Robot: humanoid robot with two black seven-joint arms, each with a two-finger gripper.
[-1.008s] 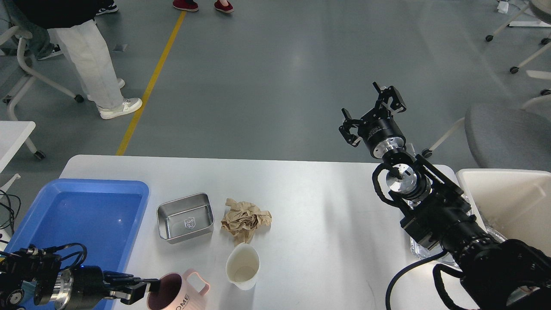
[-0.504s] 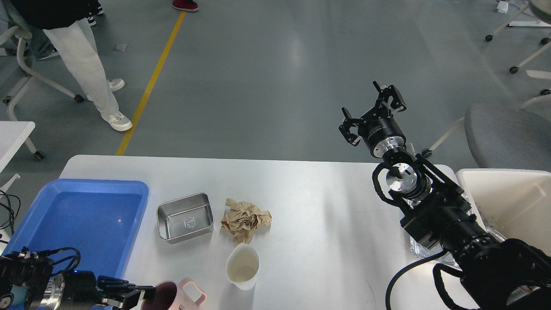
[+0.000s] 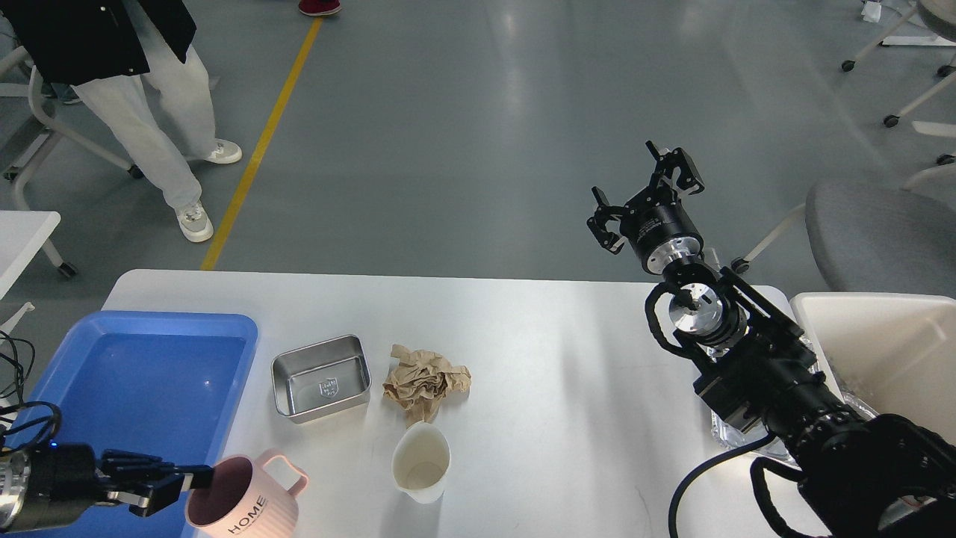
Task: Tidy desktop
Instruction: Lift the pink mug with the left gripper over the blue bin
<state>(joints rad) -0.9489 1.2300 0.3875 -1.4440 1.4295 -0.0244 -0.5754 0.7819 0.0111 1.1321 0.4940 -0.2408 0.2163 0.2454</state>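
My left claw [image 3: 196, 479] is clamped on the rim of the pink mug [image 3: 243, 504], at the near left of the tabletop [image 3: 553, 351], just beside the blue tray [image 3: 142, 373]. The mug is tilted a little, and I cannot tell if it is lifted or touching the surface. My right claw [image 3: 648, 196] is raised beyond the far edge of the tabletop, its fingers apart and holding nothing.

I judge the tidying is at an early stage. The blue tray looks empty. On the tabletop there lie a steel box [image 3: 323, 377], a crumpled brown paper [image 3: 426, 382] just beside it, and a white cup [image 3: 422, 463] near the paper. The cream bin [image 3: 881, 351] stands at the right edge; what is inside I cannot see well. The mug probably goes into the tray, and the other three things are left to do.

The tabletop is white, smooth and slightly glossy. Behind it is a grey floor with a yellow line [image 3: 261, 146], a person [image 3: 142, 97] standing at the far left, and a grey chair [image 3: 881, 235] at the right.
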